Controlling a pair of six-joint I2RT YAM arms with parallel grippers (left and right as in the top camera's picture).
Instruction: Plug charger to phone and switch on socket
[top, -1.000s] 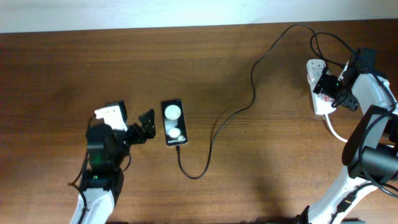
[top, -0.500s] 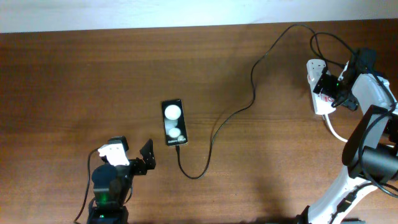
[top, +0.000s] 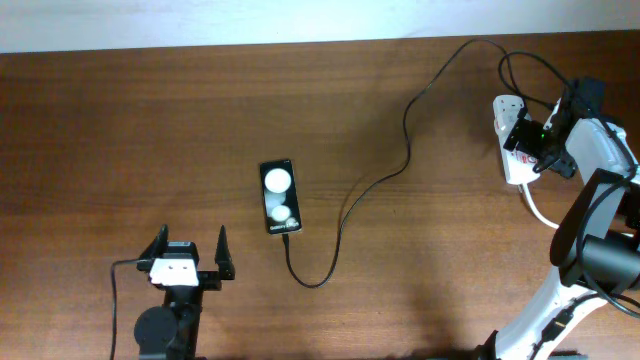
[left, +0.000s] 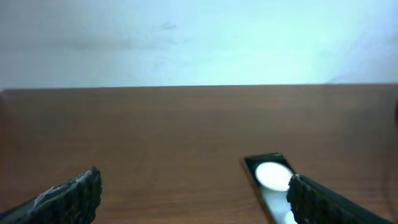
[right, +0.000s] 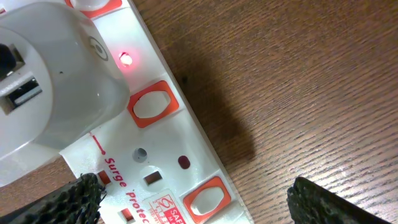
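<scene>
The black phone (top: 278, 196) lies flat mid-table, and its screen (left: 268, 177) shows just left of my right-hand finger in the left wrist view. The thin black charger (top: 372, 182) cable meets the phone's near end, loops, and runs up and right to the white socket (top: 509, 150). My left gripper (top: 190, 250) stands open and empty near the table's front edge, left of the phone. My right gripper (top: 522, 140) hovers open over the socket (right: 163, 140), where a small red light (right: 126, 59) glows beside a red-framed switch (right: 152, 104).
A white adapter (right: 56, 81) sits in the socket strip, and a second red-framed switch (right: 206, 199) lies between my right fingers. The socket's thick white cord (top: 538, 212) trails toward the front right, near the right arm's base (top: 600, 250).
My left arm has drawn back from beside the phone toward the front edge and turned to face the far wall. The right arm has not moved.
</scene>
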